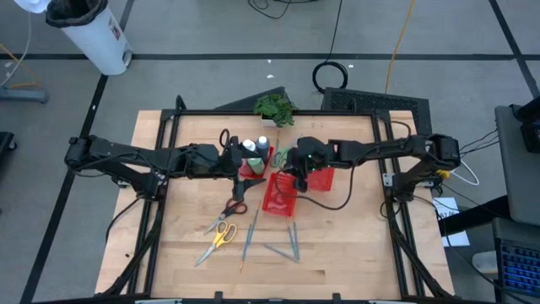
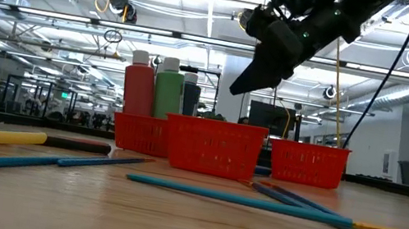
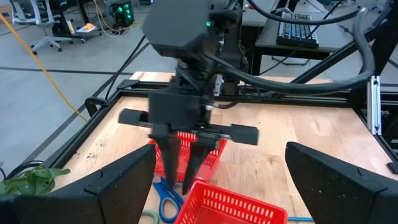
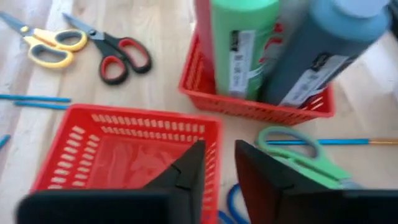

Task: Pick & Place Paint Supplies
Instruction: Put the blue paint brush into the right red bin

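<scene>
Three paint bottles, red (image 2: 140, 83), green (image 4: 245, 43) and dark blue-grey (image 4: 323, 53), stand upright in a red mesh tray (image 4: 249, 106). Green scissors (image 4: 298, 155) and blue scissors (image 3: 165, 196) lie flat on the table between the trays. Red scissors (image 1: 236, 204), yellow scissors (image 1: 221, 235) and thin brushes (image 1: 251, 232) lie nearer the front edge. My right gripper (image 4: 221, 162) hangs above the rim of an empty red tray (image 4: 143, 115), slanting down, its fingers a little apart with nothing between them. My left gripper (image 1: 229, 160) hovers wide open left of the bottle tray.
A third red tray (image 1: 321, 178) sits right of the bottle tray. A small green potted plant (image 1: 274, 107) stands at the far edge. More brushes (image 1: 293, 241) lie on the bare wood near the front. A dark frame (image 1: 253, 113) borders the table.
</scene>
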You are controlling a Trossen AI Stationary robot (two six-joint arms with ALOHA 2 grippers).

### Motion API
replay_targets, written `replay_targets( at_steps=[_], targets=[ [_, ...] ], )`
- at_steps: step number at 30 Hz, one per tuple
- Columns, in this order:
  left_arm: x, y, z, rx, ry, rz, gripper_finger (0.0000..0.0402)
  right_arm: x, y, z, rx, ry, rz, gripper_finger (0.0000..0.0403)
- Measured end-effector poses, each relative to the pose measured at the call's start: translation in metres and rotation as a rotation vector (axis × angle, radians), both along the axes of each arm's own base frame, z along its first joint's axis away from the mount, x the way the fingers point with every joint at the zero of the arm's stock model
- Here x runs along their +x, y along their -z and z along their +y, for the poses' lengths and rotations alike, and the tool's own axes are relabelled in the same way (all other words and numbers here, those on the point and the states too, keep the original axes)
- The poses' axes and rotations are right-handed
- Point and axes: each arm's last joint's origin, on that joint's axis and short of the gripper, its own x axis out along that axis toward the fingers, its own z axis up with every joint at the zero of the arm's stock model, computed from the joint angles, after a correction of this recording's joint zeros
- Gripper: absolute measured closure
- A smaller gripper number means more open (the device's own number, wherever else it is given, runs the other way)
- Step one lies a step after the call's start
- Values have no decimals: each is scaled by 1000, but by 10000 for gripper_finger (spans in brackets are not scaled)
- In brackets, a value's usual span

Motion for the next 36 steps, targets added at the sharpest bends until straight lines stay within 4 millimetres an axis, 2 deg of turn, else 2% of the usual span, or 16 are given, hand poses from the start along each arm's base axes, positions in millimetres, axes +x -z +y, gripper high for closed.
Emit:
replay_targets(
  at_steps=[6,11,17,28,36],
  targets=[
    [0,0,0,0,0,0,36,-2,1,-10,-11,23,-5,233],
    [0,0,0,0,0,0,36,-6,13,-7,-12,10,6,197],
    [0,0,0,0,0,0,36,-13,27,-4,3,12,52,193],
    [0,0,0,0,0,0,36,-9,22,-7,-51,6,-18,185],
    [0,0,0,0,0,0,36,-10,21,-41,-92,65,-35,187]
  ],
)
